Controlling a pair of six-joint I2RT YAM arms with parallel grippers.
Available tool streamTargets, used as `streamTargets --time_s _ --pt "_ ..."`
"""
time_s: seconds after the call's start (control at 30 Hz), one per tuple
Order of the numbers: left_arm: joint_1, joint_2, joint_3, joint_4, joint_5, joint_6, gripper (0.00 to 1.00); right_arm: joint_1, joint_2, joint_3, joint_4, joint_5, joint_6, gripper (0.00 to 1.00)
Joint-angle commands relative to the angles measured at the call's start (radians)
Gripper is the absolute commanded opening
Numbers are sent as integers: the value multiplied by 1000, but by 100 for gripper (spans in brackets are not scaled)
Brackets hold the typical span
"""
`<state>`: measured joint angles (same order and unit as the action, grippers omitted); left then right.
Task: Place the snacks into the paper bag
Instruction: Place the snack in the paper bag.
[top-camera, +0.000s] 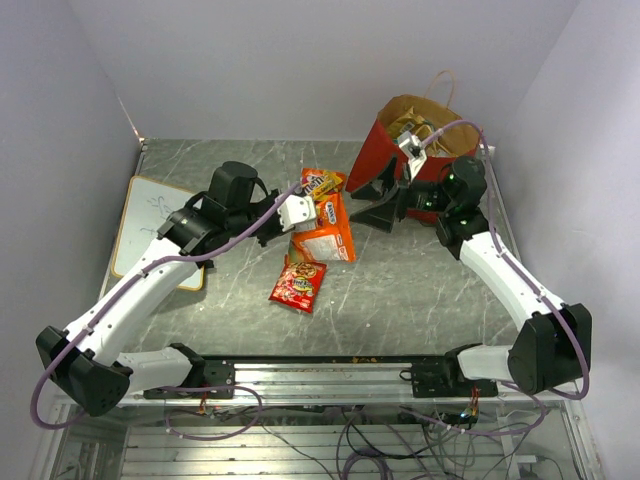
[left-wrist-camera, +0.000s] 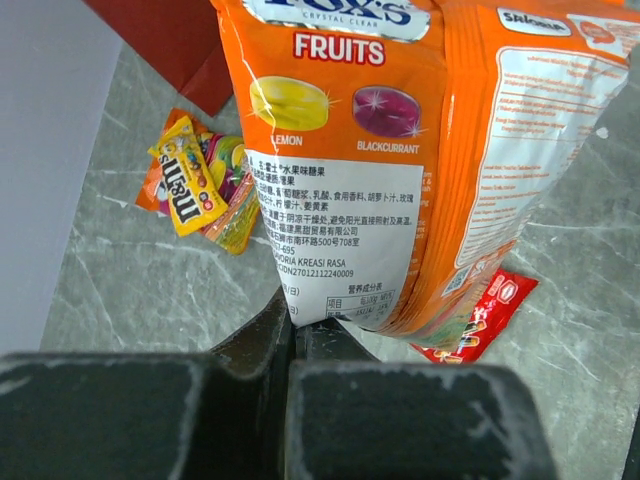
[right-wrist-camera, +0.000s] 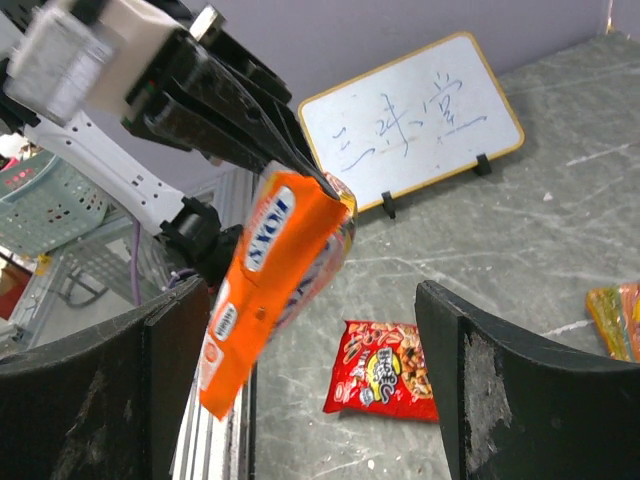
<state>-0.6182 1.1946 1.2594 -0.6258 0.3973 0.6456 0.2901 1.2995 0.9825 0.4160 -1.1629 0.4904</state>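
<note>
Candy bag (left-wrist-camera: 380, 150) between closed left jaws

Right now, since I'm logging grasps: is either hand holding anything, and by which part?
Left hand pinches the orange candy bag by one end; right hand is open, holding nothing.

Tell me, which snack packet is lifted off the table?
The orange Fox's fruit candy bag, pinched in the left gripper. The small red packet and the yellow M&M's pack lie flat on the table.

Grey marble table (top-camera: 400, 295) under red packet (top-camera: 298, 285), candy packs (top-camera: 322, 183), whiteboard (top-camera: 150, 212), paper bag (top-camera: 377, 157).
</note>
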Motion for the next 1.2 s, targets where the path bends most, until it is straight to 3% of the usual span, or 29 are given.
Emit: streamTargets --time_s 0.0,0.53,0.77,0.97,1.17 --pt "-8 -30 -5 95 -62 -43 7 1 3 75 -1 1 12 84" --pt "-7 -16 8 206 -191 -159 7 63 26 -70 90 49 50 83" --pt "-8 4 10 229 -195 -199 7 83 34 -107 131 66 66 74" --pt "-8 7 -10 241 -181 -202 7 84 50 -93 123 106 61 55" --pt "-8 -7 -39 259 -181 -204 7 80 48 -65 41 146 -14 17"
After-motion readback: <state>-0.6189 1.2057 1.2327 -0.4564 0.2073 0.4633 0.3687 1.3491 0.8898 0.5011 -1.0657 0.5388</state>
